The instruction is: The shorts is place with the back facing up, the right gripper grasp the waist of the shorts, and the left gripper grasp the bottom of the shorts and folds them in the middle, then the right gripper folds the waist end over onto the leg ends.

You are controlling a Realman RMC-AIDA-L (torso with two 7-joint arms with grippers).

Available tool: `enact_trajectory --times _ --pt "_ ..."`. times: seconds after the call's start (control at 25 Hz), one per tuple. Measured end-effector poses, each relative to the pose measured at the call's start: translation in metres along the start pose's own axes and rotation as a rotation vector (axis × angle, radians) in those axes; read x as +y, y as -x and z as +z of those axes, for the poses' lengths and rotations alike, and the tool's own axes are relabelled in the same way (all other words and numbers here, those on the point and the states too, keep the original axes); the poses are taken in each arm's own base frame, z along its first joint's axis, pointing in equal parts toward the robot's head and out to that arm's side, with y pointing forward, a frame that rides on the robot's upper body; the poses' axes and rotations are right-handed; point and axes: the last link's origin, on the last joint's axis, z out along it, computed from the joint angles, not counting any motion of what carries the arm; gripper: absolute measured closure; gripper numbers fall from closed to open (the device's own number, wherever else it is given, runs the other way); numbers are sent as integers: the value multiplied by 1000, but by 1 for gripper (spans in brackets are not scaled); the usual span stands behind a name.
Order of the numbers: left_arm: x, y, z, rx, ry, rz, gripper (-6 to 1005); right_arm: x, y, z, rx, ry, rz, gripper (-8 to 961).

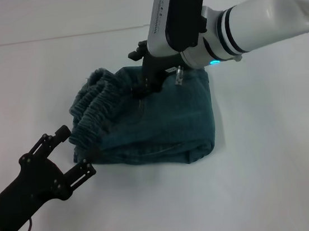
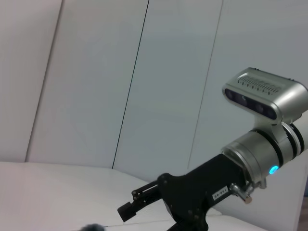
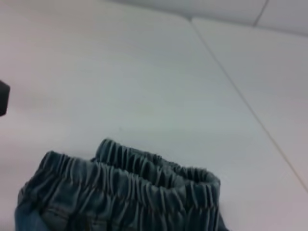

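Several layers of denim now make up the shorts (image 1: pixel 155 121), a compact folded bundle lying near the middle of the white tabletop (image 1: pixel 275 179). The ruched waist (image 1: pixel 94 103) sits on top along the bundle's left edge, and a rounded fold runs along the side nearest the robot.

On top of the bundle, toward its far side, the right end effector (image 1: pixel 149 85) presses down into the cloth. Its fingers are wide open, not pinching fabric; its own wrist view shows only the waistband and bare tabletop beyond.

Just beside the waist, the left end effector (image 1: pixel 68 151) hangs low over the tabletop with its fingers spread wide and nothing between them.

The main risk, as I judge it, lies in the right arm's lift. If any cloth is caught in its fingers, rising would drag the top layer up and undo the fold. The thick elastic band may also spring back or slide off the stack once the pressure goes, since it sits raised rather than flat. The left fingers are close enough to the waistband to snag it on any sideways sweep.
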Motion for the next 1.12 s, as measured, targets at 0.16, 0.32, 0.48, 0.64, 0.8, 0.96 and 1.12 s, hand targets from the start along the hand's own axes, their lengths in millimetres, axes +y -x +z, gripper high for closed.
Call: enact_trajectory --times 0.16,0.32,0.48,0.64,0.8,0.96,1.12 --pt "0 0 0 0 -1 -1 140 -4 2 5 2 -6 -22 128" --pt "0 0 0 0 -2 -1 140 -9 6 4 -29 -32 -34 128" --pt "-1 0 0 -1 -12 2 140 -9 6 3 -92 -51 -14 128" --pt "-5 0 -1 -1 -33 5 140 -8 4 0 -125 -48 37 128" --pt "-11 -3 -4 9 -66 10 141 -4 1 -23 -184 -26 133 128" --pt "-18 -8 -8 20 -96 13 141 4 -5 -64 -263 -67 195 128" --pt "-27 -18 -12 -3 -86 4 140 28 -28 -97 -295 -50 289 128"
